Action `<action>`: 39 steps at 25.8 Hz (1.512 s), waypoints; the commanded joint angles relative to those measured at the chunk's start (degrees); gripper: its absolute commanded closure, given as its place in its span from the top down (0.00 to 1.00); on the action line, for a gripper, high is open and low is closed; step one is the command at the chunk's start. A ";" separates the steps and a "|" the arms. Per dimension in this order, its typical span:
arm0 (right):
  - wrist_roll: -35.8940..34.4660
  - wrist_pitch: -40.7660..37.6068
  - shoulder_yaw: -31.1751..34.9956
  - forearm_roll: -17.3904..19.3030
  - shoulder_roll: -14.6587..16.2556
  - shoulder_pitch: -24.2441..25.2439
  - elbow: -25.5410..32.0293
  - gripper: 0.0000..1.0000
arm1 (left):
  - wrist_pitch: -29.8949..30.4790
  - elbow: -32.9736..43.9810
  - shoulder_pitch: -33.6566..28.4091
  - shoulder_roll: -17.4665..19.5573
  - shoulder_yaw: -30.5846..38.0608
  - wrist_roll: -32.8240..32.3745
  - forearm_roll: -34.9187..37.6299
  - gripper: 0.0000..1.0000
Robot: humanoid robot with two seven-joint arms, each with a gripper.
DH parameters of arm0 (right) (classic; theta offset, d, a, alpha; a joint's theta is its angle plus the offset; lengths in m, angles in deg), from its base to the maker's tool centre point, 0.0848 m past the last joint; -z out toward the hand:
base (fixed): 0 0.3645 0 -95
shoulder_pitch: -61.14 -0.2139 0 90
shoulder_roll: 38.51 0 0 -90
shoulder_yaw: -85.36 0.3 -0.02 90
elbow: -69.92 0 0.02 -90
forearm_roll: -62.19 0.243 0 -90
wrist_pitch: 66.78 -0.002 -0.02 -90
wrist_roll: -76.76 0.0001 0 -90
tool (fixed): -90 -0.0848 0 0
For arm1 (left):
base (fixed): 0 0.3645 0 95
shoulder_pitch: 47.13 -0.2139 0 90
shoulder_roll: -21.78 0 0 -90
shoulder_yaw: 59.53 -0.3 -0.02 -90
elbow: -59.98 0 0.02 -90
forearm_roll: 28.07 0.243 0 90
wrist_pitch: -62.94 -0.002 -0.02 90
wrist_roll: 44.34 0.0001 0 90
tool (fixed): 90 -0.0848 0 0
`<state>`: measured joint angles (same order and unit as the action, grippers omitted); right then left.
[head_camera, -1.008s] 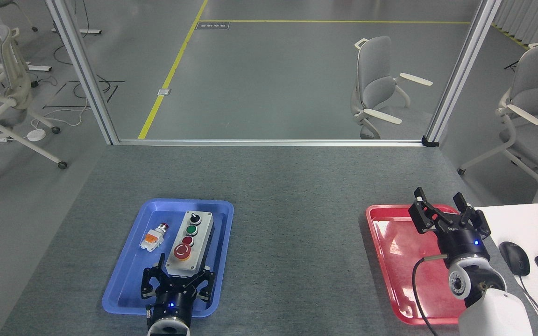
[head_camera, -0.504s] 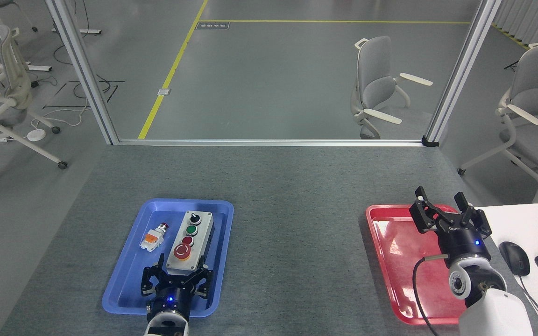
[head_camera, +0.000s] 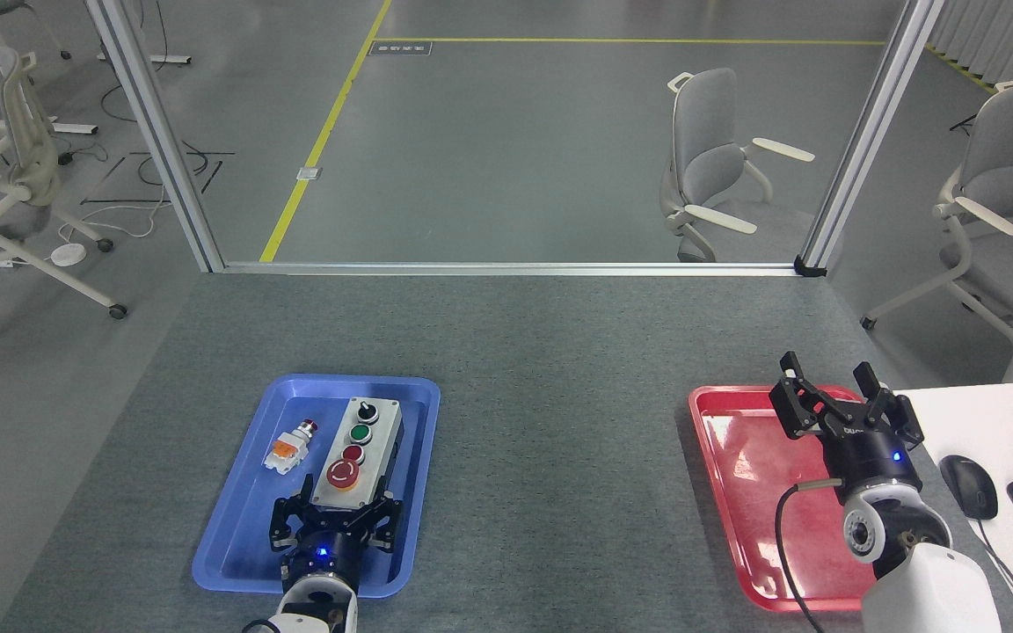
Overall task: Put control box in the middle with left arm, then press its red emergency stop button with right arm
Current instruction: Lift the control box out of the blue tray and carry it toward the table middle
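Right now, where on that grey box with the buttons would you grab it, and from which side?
Probably by the control box's two long side walls, at its near end, coming from the front edge of the blue tray. The box is oblong, its buttons fill the lid, and the open left gripper already straddles that end.

No lettering anywhere is clear enough to read.

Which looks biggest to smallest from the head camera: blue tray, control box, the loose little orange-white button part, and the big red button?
1. Blue tray, by far the largest.
2. Control box, lying inside the tray.
3. Loose button part.
4. Big red button.
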<state>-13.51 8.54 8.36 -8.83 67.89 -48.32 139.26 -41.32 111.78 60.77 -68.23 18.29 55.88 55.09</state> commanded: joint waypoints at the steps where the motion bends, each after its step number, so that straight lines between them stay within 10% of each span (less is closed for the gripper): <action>1: 0.17 0.00 0.01 0.00 0.03 -0.05 0.00 0.99 | -0.06 -1.52 1.44 0.10 -0.04 0.15 -0.18 0.96; 11: 0.09 0.00 0.01 0.00 0.12 -0.05 0.00 0.99 | 3.54 -0.91 1.44 1.41 -0.12 0.51 0.17 0.00; 26: 0.09 0.17 0.01 0.00 0.38 -0.05 -0.17 0.99 | 6.18 31.35 -8.67 2.73 -0.92 -2.39 -1.24 0.00; 39: 0.09 0.09 -0.08 0.00 1.44 0.03 -0.26 0.99 | 1.61 25.11 -6.12 -6.85 -19.55 -4.33 2.63 0.00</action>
<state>-13.43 8.65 8.28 -8.83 69.29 -48.28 139.05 -38.41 141.07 53.22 -72.75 2.51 51.65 55.83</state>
